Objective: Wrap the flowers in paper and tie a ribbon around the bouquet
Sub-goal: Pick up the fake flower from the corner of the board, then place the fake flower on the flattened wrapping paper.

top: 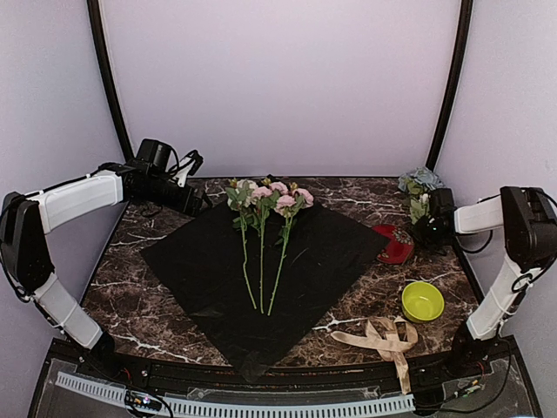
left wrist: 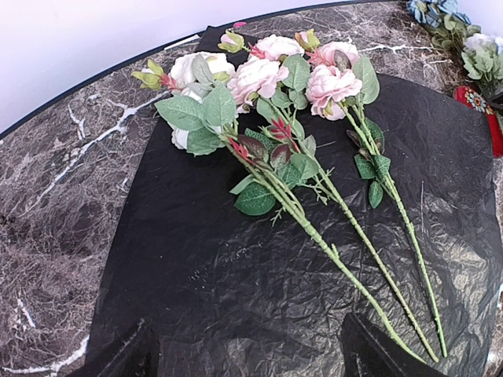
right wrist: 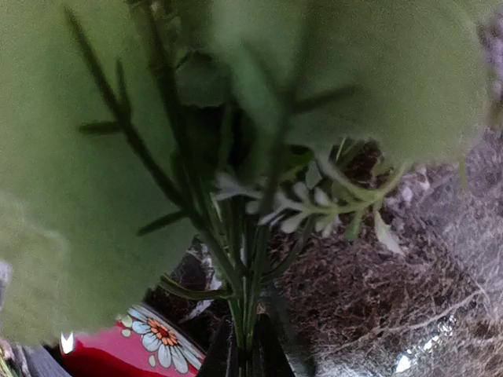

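Observation:
The black paper (top: 261, 261) lies as a diamond in the middle of the table. Three pink and white flowers (top: 265, 205) lie on it, blooms far, stems (left wrist: 354, 259) running toward the near side. My left gripper (top: 197, 203) hovers open over the paper's far left corner, its fingers (left wrist: 130, 357) wide apart with nothing between them. At the far right, my right gripper (top: 419, 228) is shut on the thin green stems (right wrist: 255, 314) of a white and green sprig (top: 419, 190); its leaves fill the right wrist view. The beige ribbon (top: 383, 338) lies loose at the near right.
A red dish (top: 396, 246) with a daisy pattern (right wrist: 149, 338) sits just left of my right gripper. A lime green bowl (top: 423, 301) stands near the ribbon. The marbled tabletop (top: 130, 279) ends at curved walls behind and at both sides.

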